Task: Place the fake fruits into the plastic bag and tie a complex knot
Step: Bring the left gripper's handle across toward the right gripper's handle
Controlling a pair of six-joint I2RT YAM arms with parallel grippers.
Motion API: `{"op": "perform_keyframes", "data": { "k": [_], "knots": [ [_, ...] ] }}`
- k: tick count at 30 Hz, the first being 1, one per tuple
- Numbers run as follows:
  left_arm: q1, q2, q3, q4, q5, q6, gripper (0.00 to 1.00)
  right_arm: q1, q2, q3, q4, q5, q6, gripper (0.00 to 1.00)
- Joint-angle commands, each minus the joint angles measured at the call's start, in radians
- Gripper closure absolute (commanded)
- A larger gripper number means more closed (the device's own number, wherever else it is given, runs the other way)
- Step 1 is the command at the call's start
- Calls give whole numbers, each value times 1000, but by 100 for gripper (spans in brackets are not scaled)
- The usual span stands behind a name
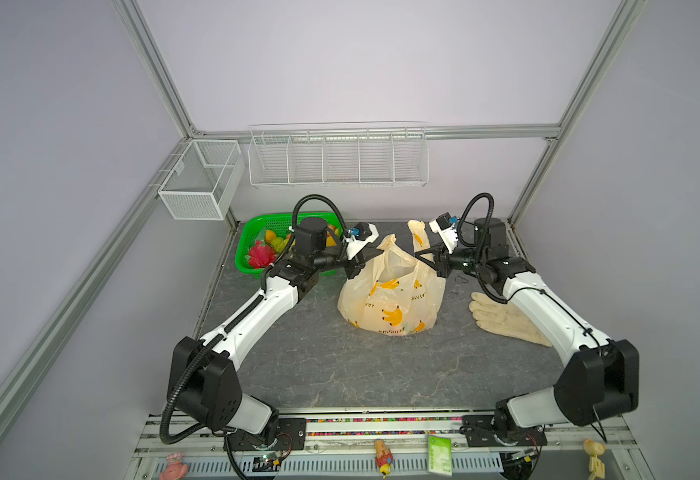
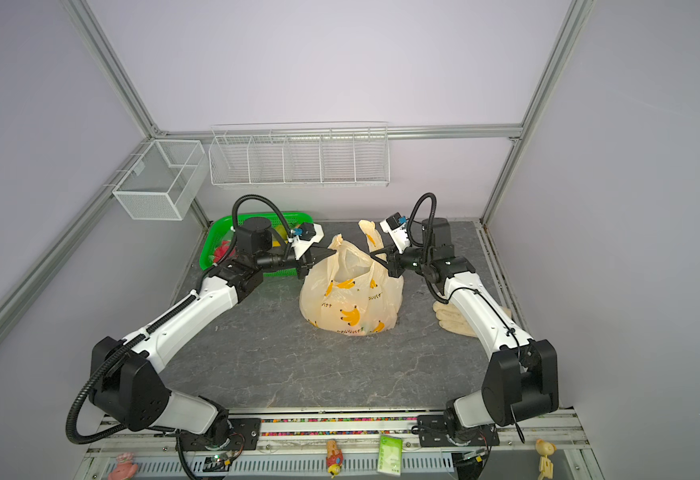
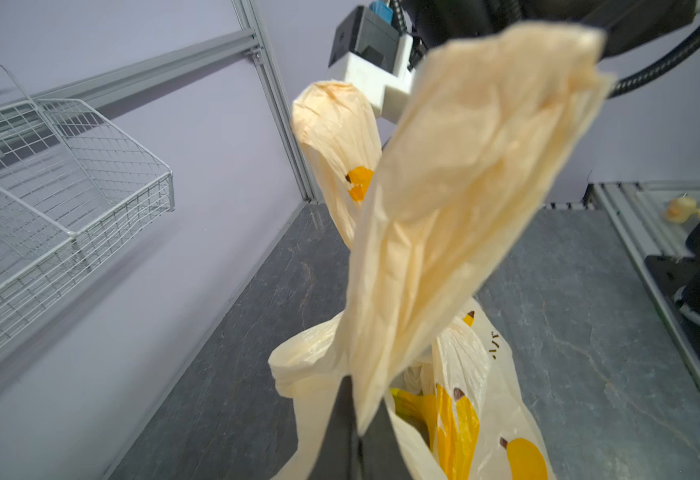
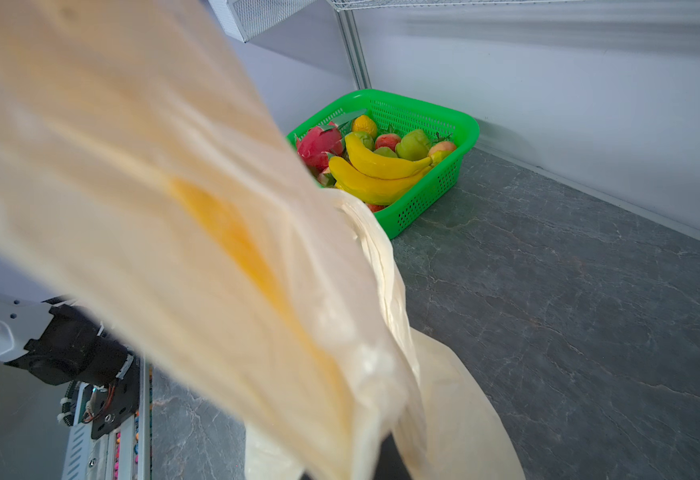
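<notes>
Cream plastic bag (image 1: 389, 299) upright, handles (image 1: 418, 235) up

plastic bag (image 1: 389, 305), dark Japanese lettering, partly legible "かわいいバナ"

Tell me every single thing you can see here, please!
table: one, grey marble look, fills the floor of the cell.
bag: one, cream with yellow bananas, middle of table, handles up.
basket: one, green, back left corner of table.
fruits: several, yellow, red, green, orange, in the basket.
glove: one, cream, on table right of bag.
wire baskets: two, white, on the walls.
toys: three, pink, red-yellow, cream, front ledge.
packet: one, green and white, front ledge.
left gripper: one, black, shut on bag's left handle.
right gripper: one, black, shut on bag's right handle.
</notes>
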Motion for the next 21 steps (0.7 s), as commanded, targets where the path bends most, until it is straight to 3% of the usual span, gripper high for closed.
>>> {"op": "perform_keyframes", "data": {
  "k": [1,5,11,21],
  "knots": [
    [-59,49,112,-306,-234,190,100,1,13,29,-6,-20,-39,93],
    [-125,125,222,-434,-394,233,100,0,13,11,39,-53,-18,93],
    [-191,207,361,-533,-496,273,100,0,0,-14,96,-79,6,92],
    [-207,263,481,-597,-490,253,100,0,-2,-48,130,-80,-5,85]
  ]
}}
